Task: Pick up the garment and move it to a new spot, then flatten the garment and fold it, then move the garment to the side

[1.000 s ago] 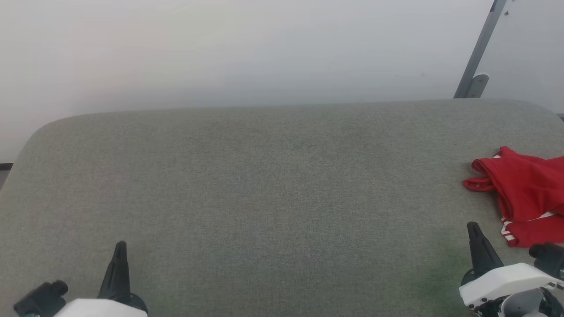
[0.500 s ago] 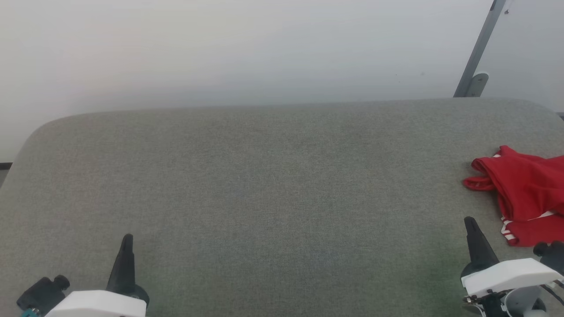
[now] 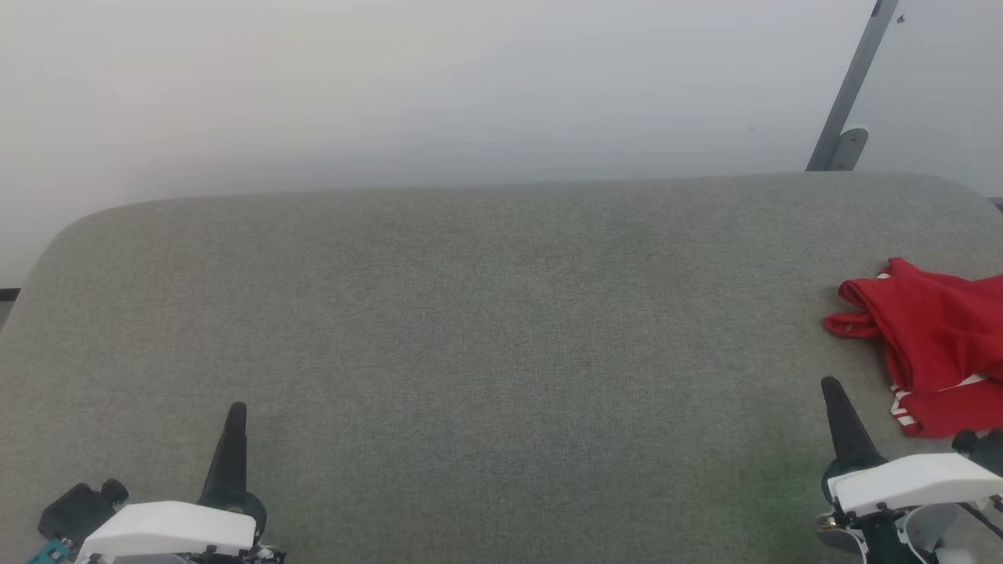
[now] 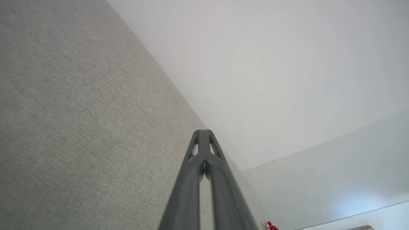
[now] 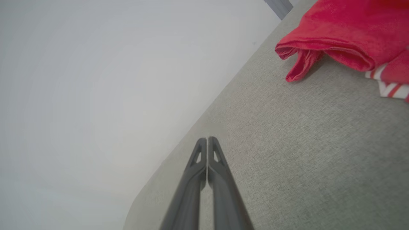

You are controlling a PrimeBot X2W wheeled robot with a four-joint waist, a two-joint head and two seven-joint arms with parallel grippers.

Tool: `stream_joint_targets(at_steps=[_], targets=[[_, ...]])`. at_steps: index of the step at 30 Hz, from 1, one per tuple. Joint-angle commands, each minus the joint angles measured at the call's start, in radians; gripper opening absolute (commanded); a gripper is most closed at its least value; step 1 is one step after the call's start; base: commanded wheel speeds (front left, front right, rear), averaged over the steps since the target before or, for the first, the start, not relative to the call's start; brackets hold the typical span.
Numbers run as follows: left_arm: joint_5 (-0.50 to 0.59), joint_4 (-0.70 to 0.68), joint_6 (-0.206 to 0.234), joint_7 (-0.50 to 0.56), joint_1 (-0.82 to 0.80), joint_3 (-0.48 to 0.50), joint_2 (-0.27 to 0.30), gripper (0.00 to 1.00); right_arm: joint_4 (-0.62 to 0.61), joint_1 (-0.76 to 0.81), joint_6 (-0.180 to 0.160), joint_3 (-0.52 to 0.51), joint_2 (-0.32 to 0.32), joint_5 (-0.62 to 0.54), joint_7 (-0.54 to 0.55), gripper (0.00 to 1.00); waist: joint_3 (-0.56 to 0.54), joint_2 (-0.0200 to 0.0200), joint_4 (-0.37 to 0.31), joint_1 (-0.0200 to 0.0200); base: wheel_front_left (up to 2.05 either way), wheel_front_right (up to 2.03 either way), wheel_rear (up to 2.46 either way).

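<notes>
Garment lies crumpled (right edge); left gripper, right gripper closed, empty.

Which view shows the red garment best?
The head view: most of the garment shows, bunched at the table's right end, cut by the frame edge. The right wrist view shows folds and striped trim closer; the left wrist view, a red speck.

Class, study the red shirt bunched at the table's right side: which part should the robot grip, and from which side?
Probably the raised rolled fold at the left edge of the garment, approached from the left by the right gripper. That fold stands proud and faces the gripper, which is shut.
</notes>
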Motion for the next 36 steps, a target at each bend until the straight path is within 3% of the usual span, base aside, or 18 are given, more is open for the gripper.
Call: stream_joint_targets(at_steps=[1, 36], targets=[[-0.028, -0.005, -0.003, 0.009, -0.025, 0.000, 0.001, 0.00, -0.013, -0.022, 0.001, -0.005, 0.000, 0.030, 0.007, 0.00, 0.000, -0.0001, 0.000, 0.0001, 0.00, 0.00, 0.00], [-0.326, 0.019, -0.004, 0.092, -0.075, -0.013, -0.019, 0.00, -0.043, -0.032, 0.001, -0.022, 0.035, 0.350, 0.091, 0.00, 0.008, -0.0001, -0.003, 0.0000, 0.00, 0.00, 0.00]])
